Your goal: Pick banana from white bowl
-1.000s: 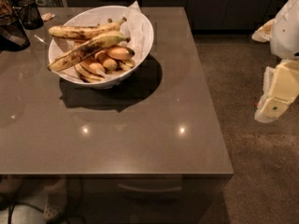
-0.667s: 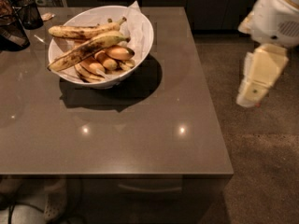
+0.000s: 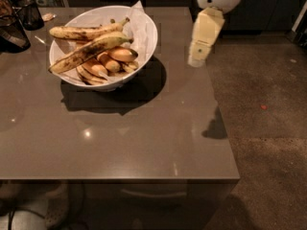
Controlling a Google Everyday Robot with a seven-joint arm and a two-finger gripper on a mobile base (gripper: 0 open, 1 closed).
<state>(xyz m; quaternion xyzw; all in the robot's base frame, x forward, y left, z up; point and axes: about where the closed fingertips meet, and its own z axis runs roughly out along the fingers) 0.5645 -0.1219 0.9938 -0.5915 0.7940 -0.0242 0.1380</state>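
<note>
The white bowl [image 3: 147, 28] stands at the back left of the brown table, lined with white paper. The banana [image 3: 86, 51], long and heavily brown-blotched, lies diagonally across the top of the bowl with its greenish stem end toward the right. A second spotted banana [image 3: 81, 31] lies behind it, and small orange-yellow bananas [image 3: 115, 56] lie beneath. The gripper [image 3: 196, 60] hangs from the pale arm above the table's right edge, to the right of the bowl and apart from it.
The brown table [image 3: 120, 138] has its front edge near the bottom and its right edge at the floor. Dark objects, one a black cup [image 3: 29, 14], stand at the back left corner. The gripper's shadow [image 3: 214, 128] falls near the right edge.
The arm has swung left and up from beside the table to above its right edge, nearer the bowl. The bowl and bananas have not moved.
</note>
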